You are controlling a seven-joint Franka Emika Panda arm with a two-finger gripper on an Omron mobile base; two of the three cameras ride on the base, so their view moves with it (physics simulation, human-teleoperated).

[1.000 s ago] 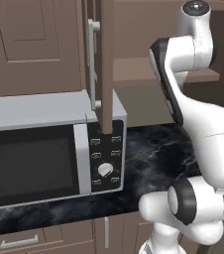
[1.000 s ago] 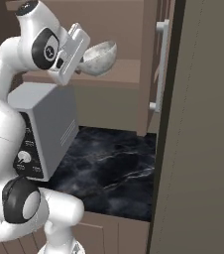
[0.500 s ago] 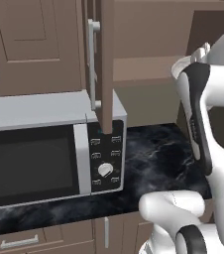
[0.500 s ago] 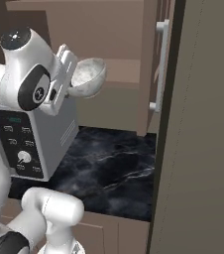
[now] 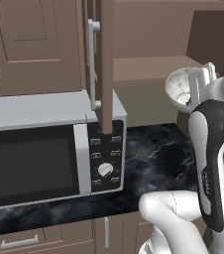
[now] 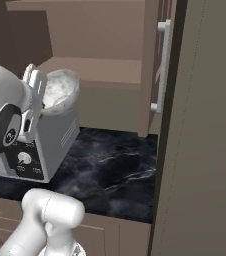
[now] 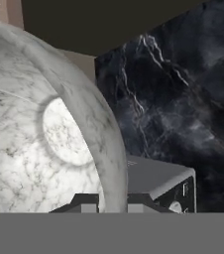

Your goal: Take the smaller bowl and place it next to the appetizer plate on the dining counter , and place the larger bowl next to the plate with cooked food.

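end effector (image 7: 113, 201): clamped narrow on rim of smaller bowl (image 7: 44, 144) | bowl: held aloft, upper right of left base view, tilted | below: black marble worktop (image 6: 115, 170), microwave (image 5: 49, 144) at left

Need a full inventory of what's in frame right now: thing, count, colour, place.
bowl: 1, mottled grey-white, held up in the air above the counter, rim pinched by the gripper
microwave: 1, silver with black door, on the counter
counter: 1, black marble with white veins, below the wall cabinets
cabinet door: several, brown, two standing open, one above the microwave and one at the right end of the counter
drawer handle: 1, silver, under the counter
gripper: 1, white, shut on the bowl
arm: 1, white with dark joints
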